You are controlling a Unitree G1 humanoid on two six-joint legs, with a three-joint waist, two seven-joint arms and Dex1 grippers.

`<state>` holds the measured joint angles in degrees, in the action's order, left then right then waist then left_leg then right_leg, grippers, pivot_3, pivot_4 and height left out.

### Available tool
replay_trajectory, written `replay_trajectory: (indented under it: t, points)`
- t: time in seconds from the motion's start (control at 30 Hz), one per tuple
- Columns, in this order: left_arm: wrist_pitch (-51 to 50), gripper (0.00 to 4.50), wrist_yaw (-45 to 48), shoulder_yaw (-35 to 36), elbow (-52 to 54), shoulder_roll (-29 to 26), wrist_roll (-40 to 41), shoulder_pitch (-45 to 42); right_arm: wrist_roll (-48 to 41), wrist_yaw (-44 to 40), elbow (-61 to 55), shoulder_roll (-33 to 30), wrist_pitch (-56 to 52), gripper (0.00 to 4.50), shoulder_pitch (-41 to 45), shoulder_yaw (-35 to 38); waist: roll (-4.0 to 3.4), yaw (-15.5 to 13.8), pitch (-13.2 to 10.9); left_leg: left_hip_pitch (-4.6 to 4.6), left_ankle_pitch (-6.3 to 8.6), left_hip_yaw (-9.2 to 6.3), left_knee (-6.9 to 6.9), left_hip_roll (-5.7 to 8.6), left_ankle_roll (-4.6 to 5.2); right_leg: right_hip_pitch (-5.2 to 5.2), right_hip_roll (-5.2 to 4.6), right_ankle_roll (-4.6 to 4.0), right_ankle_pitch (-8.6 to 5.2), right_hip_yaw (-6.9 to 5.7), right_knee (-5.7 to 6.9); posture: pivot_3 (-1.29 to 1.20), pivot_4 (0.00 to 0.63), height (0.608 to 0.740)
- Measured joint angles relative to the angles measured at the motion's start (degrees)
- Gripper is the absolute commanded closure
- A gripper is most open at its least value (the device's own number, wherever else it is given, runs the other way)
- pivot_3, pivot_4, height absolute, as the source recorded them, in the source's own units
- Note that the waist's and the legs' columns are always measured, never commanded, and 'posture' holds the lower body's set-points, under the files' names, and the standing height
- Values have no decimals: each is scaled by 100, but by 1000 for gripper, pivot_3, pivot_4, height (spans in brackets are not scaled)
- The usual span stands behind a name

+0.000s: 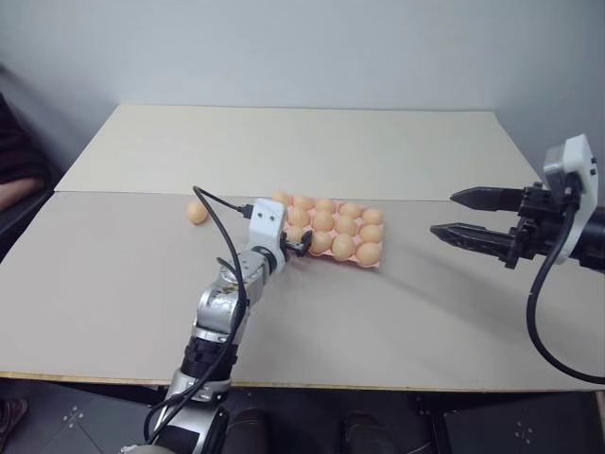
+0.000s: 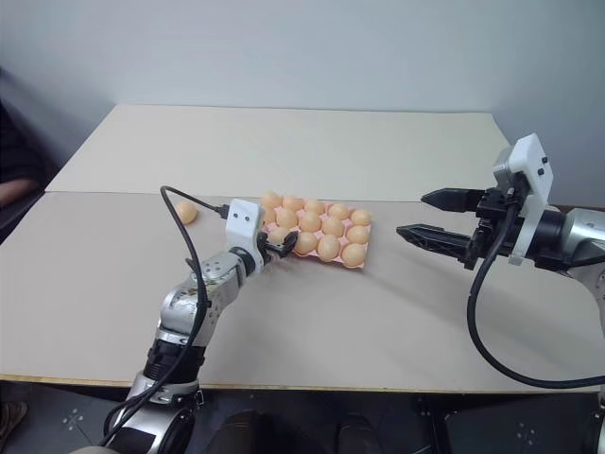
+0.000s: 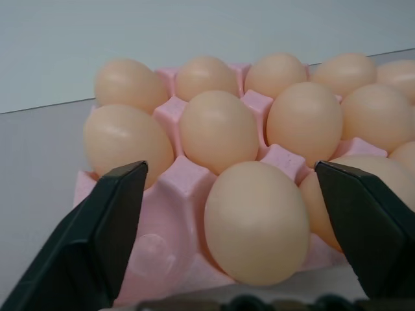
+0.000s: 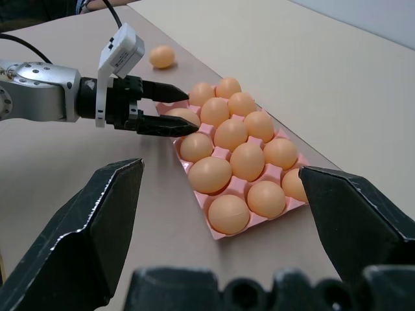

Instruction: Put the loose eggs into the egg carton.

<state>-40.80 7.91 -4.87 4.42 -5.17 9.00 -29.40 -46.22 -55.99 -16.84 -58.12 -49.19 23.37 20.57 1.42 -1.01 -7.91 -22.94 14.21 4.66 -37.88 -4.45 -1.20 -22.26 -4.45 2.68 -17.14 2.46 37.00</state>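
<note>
Beige table [image 1: 425,284] under pink egg carton [image 4: 224,234], nearly full. Left gripper [image 4: 172,113] open at carton's near-left corner, fingers either side of an egg [image 3: 256,223] sitting there. Right gripper [image 1: 468,216] open, well apart. 1 loose egg [image 1: 197,212] left of carton.

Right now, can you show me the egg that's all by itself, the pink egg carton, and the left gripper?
loose egg [image 1: 197,212]: left eye view, middle of its shell.
egg carton [image 4: 219,234]: right wrist view, pink corner rim.
left gripper [image 4: 178,112]: right wrist view, gap between its open fingertips.
</note>
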Motion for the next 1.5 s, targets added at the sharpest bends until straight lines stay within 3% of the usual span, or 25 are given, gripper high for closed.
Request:
replay_trajectory:
  t: [0.57, 0.67, 0.77, 0.93, 1.2, 1.37, 1.5]
  points:
    - [-1408, 50, 426, 876, 1798, -584, 877, 65, 6, -9, 21, 35, 7, 0, 132, -262, 0, 23, 0, 0, 0, -2, 0, -1, 0, 0, 0, 0, 0, 0, 1, 0, 150, 740]
    - [-2085, 50, 620, 1388, 2338, -1049, 1318, 247, 33, -19, 62, 44, 24, 0, 157, -347, -1, 56, 0, 1, 0, -2, 2, -6, 0, -3, 3, 0, 0, 1, 2, 0, 150, 740]
    - [-2739, 50, 1262, 2261, 2878, -2107, 2034, 596, 75, -47, 173, 53, 85, 0, 204, -413, -2, 111, 0, 4, 0, 0, 4, -11, -1, -6, 6, -1, -1, 1, 5, 0, 150, 740]
    - [-3446, 50, 1921, 3886, 3098, -3363, 2707, 1398, 207, -150, 363, 95, 265, 0, 322, -546, -1, 118, -1, 6, 1, 0, 3, -12, 2, -2, 5, 0, -1, -2, 1, 0, 150, 740]
    - [-3646, 50, 2694, 5311, 3299, -4182, 3487, 2260, 463, -417, 769, 224, 513, 0, 714, -929, 2, 81, -3, 1, 3, 4, 6, -11, 2, -10, 3, -2, -2, -3, -1, 0, 150, 740]
    - [-3747, 50, 2717, 5954, 3507, -4296, 3981, 2326, 676, -594, 974, 275, 645, 0, 1077, -1155, 2, 89, -2, 8, 3, 6, 6, -11, 3, -4, 3, -3, -2, -1, 0, 0, 150, 740]
    - [-3925, 50, 1779, 5573, 3627, -3826, 3796, 2095, 787, -736, 1126, 309, 706, 0, 1223, -1318, 1, 52, -1, 11, 4, 3, 5, -9, 4, 1, 1, -3, -2, 0, 1, 0, 150, 740]
